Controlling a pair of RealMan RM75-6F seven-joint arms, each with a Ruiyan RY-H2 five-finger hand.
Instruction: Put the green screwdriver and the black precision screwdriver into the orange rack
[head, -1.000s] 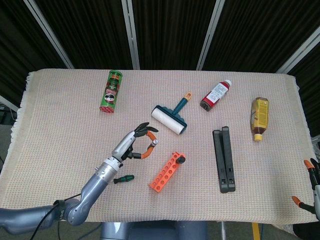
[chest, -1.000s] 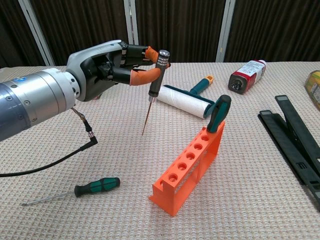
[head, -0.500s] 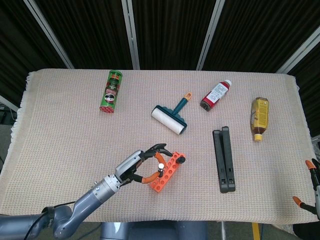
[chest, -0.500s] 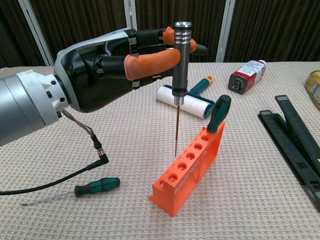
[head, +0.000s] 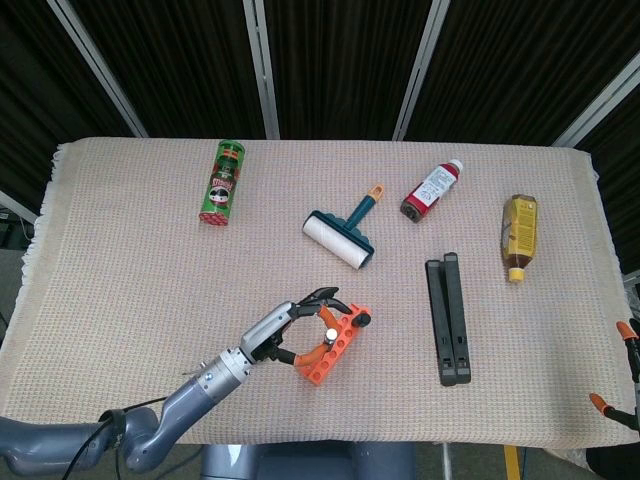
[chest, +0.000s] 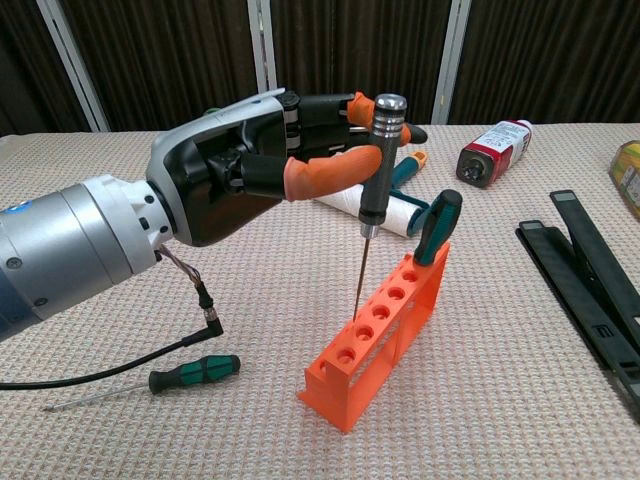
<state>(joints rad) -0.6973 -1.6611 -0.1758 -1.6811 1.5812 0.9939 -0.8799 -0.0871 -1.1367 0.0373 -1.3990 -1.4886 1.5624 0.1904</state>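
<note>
Right now the left robot hand (chest: 255, 165) pinches the black precision screwdriver (chest: 378, 160) near its top, upright at frame centre, tip still just short of a middle hole of the orange rack (chest: 380, 335). Since the shaft leans slightly, the tip could catch the hole's rim and tip the light rack. The green screwdriver (chest: 195, 373) lies on the bench (chest: 500, 400) at lower left. Only orange fingertips of the right robot hand (head: 620, 375) show at lower right; I cannot tell its state.
</note>
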